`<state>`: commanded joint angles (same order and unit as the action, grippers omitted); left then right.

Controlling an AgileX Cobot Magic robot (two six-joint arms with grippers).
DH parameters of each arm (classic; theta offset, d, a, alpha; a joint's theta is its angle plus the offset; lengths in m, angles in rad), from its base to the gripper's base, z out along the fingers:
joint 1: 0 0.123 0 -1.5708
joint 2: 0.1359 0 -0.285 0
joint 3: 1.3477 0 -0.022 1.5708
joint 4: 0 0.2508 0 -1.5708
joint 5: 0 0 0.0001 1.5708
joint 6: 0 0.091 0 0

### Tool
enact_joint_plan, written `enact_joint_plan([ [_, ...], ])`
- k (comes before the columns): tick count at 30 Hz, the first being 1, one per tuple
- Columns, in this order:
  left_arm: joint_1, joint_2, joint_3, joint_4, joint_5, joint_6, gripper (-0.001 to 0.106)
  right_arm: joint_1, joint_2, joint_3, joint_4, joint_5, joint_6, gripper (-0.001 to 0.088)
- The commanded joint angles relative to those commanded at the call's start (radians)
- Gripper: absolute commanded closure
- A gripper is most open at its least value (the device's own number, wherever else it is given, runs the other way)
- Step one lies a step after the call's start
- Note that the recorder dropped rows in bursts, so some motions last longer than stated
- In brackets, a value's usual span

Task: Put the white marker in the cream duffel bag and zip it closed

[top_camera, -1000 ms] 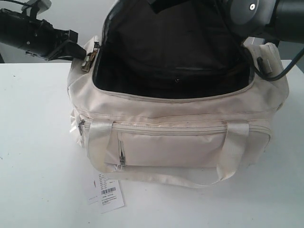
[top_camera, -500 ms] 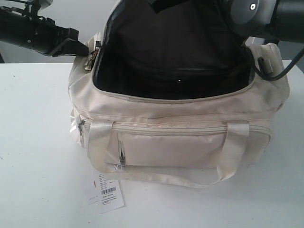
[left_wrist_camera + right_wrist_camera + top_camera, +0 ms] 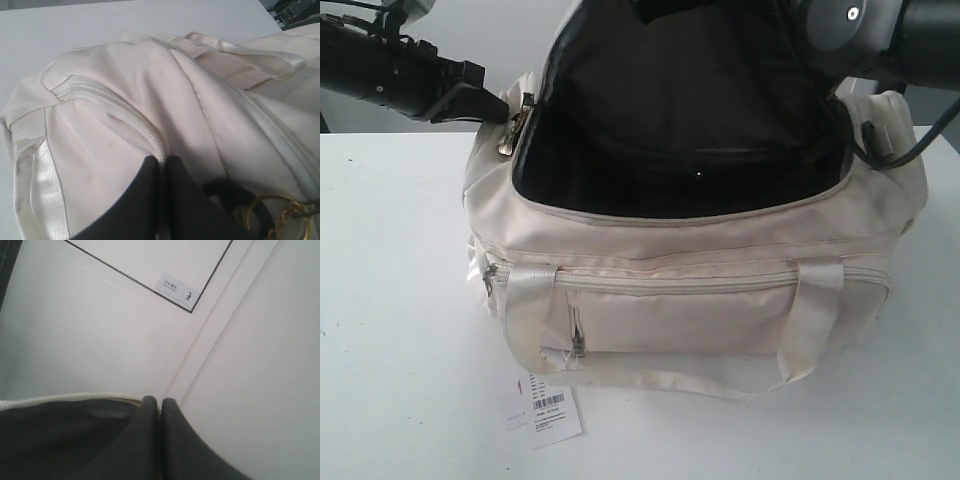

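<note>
Limpness governs handling: the cream fabric duffel bag (image 3: pixel 690 300), gaping on the white surface (image 3: pixel 400 300), needs its end braced and gold-ringed zip pull (image 3: pixel 508 138) taken; left gripper (image 3: pixel 162 167) pinches the end seam (image 3: pixel 145 132), right gripper (image 3: pixel 160 407) the raised flap (image 3: pixel 690 70); slim white marker unseen.

The left arm (image 3: pixel 390 70) reaches in level from the left of the exterior view, its wrist straight. The left gripper (image 3: pixel 162 164) has both dark fingers pressed flat together, pinching the zip seam at the end of the bag (image 3: pixel 115 90). The right arm (image 3: pixel 880 30) hangs in from the upper right, elbow joint high. The right gripper (image 3: pixel 160 405) has its fingers closed tip to tip, with no gap.
</note>
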<state>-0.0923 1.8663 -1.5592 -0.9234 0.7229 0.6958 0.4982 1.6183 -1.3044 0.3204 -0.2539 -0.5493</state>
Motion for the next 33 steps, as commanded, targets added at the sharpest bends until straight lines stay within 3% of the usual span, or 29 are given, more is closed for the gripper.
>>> enact_joint_plan([
  [3, 0.002, -0.008, 0.0, 0.059, -0.014, -0.043, 0.105, 0.0, -0.019, 0.0, 0.0, 0.14, 0.043, 0.0868],
  [10, 0.005, -0.008, 0.0, 0.072, -0.024, -0.031, 0.105, 0.0, -0.087, 0.0, 0.003, 0.496, 0.064, 0.0868],
  [22, 0.011, -0.008, 0.0, 0.068, -0.026, -0.028, 0.105, 0.002, -0.098, 0.0, 0.015, 0.779, 0.055, 0.0863],
  [24, 0.011, -0.008, 0.0, 0.068, -0.026, -0.028, 0.105, 0.002, -0.098, 0.0, 0.018, 0.829, 0.048, 0.0825],
  [28, 0.011, -0.008, 0.0, 0.068, -0.026, -0.019, 0.105, 0.002, -0.098, 0.0, 0.031, 0.963, 0.013, 0.0654],
  [33, 0.011, -0.008, 0.0, 0.068, -0.026, -0.014, 0.105, 0.002, -0.098, 0.0, 0.092, 1.169, -0.168, 0.043],
])
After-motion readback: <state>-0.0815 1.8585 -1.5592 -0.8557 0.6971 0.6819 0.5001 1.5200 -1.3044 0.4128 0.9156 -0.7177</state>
